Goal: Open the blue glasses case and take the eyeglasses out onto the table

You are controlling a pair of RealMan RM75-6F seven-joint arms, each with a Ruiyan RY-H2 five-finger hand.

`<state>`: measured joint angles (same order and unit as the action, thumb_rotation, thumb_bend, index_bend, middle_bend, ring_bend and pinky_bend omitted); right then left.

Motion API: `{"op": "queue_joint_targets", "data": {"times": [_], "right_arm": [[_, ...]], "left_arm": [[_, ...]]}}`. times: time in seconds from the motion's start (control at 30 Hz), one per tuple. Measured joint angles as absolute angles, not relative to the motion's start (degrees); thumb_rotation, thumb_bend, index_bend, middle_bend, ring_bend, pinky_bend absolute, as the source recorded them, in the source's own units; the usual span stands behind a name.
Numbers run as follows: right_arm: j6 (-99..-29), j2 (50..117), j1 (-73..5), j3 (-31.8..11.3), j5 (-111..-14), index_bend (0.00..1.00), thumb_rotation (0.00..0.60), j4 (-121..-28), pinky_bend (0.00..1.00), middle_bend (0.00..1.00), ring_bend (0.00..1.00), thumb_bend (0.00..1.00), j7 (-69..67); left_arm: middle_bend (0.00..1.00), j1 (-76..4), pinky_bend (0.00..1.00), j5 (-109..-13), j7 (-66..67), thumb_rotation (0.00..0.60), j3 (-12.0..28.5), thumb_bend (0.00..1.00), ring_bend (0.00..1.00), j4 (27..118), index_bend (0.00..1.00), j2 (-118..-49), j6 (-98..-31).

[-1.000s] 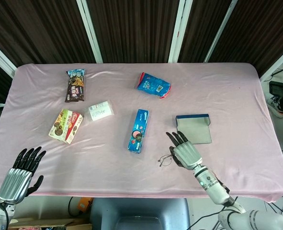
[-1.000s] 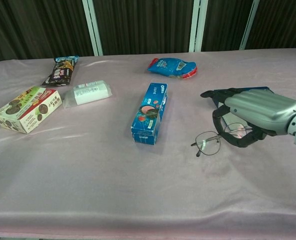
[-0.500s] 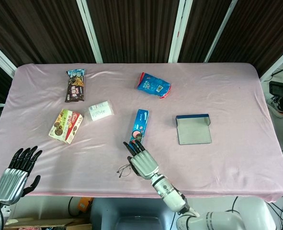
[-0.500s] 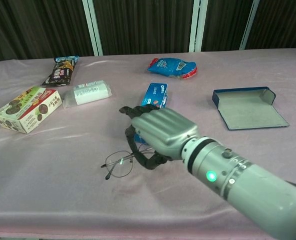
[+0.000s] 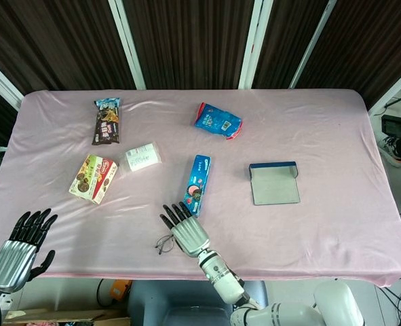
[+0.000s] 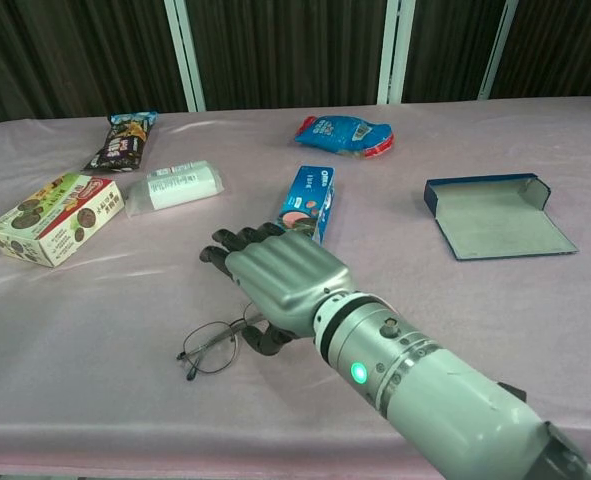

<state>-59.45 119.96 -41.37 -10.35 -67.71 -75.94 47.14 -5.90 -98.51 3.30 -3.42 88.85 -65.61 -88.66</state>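
Note:
The blue glasses case [image 5: 275, 183] [image 6: 495, 215] lies open and empty on the pink table, right of centre. The thin-framed eyeglasses [image 5: 163, 242] [image 6: 210, 347] lie on the cloth near the front edge, left of centre. My right hand [image 5: 186, 231] [image 6: 280, 275] is over their right side, fingers stretched forward, the thumb curled under and hooked on the frame. My left hand [image 5: 20, 248] hangs open off the front left corner, holding nothing, and shows only in the head view.
A blue cookie box [image 5: 197, 185] [image 6: 305, 205] lies just beyond my right hand. A blue snack bag [image 5: 217, 121] sits further back. At the left are a cookie carton [image 5: 93, 178], a white packet [image 5: 142, 157] and a dark snack bag [image 5: 106, 121].
My right hand has carried the eyeglasses from beside the case leftward across the front of the table, past the blue cookie box. The left hand hardly moved.

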Motion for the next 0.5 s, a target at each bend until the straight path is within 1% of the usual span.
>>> {"op": "queue_joint_targets", "data": {"times": [0.13,0.23,0.33,0.43,0.5], "right_arm": [[-61.24,114.12,-39.94,-9.01,-68.93,0.21,0.600,-83.90,0.00,0.00,0.00,0.50,47.79],[-62.87,106.62,-38.39,-7.28,-70.20,0.21,0.600,-91.45,0.00,0.00,0.00,0.50,48.60],[-64.70,97.19,-36.40,-4.86,-71.68,0.19,0.600,-98.35,0.00,0.00,0.00,0.50,49.14],[-66.97,86.68,-33.71,-1.48,-73.70,0.15,0.600,-104.16,0.00,0.00,0.00,0.50,48.65],[-69.46,79.27,-31.04,1.50,-75.99,0.14,0.600,-107.16,0.00,0.00,0.00,0.50,47.12]], "left_arm": [[0.00,-5.79,0.00,-98.53,3.92,0.600,-3.39,0.38,0.00,88.91,0.00,-65.82,-88.74],[0.00,-5.69,0.00,-98.25,4.49,0.600,-3.25,0.38,0.00,89.09,0.00,-65.99,-88.72],[0.00,-5.52,0.00,-98.02,5.02,0.600,-3.06,0.37,0.00,89.30,0.00,-66.15,-88.92],[0.00,-5.44,0.00,-97.71,5.47,0.600,-2.83,0.37,0.00,89.47,0.00,-66.35,-88.96],[0.00,-5.40,0.00,-97.56,5.73,0.600,-2.72,0.37,0.00,89.55,0.00,-66.46,-88.97]]}}
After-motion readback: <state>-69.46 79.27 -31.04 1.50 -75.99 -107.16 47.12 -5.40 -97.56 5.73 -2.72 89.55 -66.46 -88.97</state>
